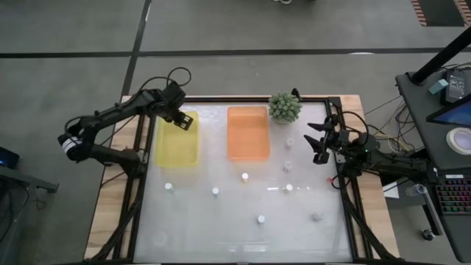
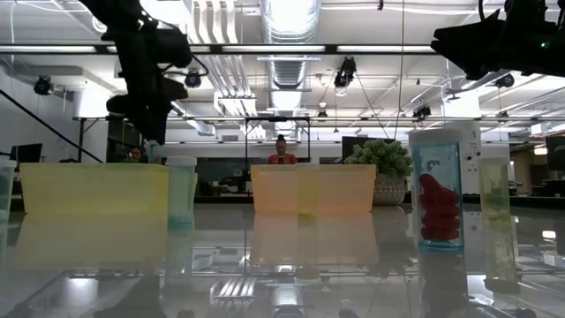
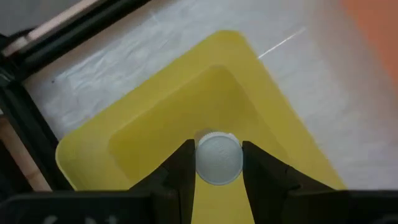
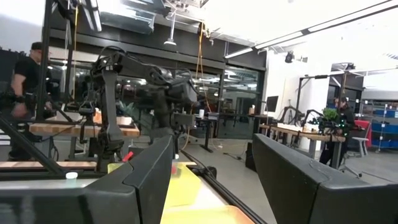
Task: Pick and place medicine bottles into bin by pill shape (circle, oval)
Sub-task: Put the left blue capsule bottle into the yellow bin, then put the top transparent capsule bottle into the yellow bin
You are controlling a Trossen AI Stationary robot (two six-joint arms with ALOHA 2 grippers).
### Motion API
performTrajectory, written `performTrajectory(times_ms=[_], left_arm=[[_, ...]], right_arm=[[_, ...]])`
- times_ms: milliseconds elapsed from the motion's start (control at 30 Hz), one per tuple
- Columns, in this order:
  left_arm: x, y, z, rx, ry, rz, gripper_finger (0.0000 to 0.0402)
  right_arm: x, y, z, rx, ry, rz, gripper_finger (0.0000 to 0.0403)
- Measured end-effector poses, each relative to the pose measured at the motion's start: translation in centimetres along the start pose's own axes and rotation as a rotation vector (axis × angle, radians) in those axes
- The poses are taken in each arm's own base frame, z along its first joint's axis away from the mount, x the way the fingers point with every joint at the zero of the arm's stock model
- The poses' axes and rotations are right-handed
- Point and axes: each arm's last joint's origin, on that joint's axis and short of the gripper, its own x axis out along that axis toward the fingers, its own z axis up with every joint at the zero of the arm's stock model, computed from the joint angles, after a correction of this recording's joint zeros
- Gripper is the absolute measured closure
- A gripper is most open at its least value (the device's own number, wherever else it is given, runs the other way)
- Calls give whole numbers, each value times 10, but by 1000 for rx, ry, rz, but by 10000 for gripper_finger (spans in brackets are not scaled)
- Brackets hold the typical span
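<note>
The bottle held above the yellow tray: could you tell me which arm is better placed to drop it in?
Left. The left gripper is shut on the bottle directly above the yellow tray. The right gripper waits open at the table's right edge, holding nothing, with the orange tray between it and the yellow one.

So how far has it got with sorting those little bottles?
Early, it seems. The left gripper holds a white-capped bottle over the yellow tray, not yet released. The orange tray is empty. At least seven bottles, like this one, remain on the table. The right gripper waits open at the table's edge.
</note>
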Motion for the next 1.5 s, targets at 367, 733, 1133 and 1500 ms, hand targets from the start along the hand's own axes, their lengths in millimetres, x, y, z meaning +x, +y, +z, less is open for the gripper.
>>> performTrajectory(times_ms=[367,733,1133,1500], left_arm=[[38,-1,10,-21,-6,-35,311],[64,-6,18,-9,23,-32,307],[65,-5,18,16,20,-6,279],[55,-4,20,26,28,-4,230]], right_arm=[[0,0,0,-3,0,0,188],[0,0,0,-11,0,0,188],[0,0,0,-11,0,0,188],[0,0,0,-10,0,0,188]])
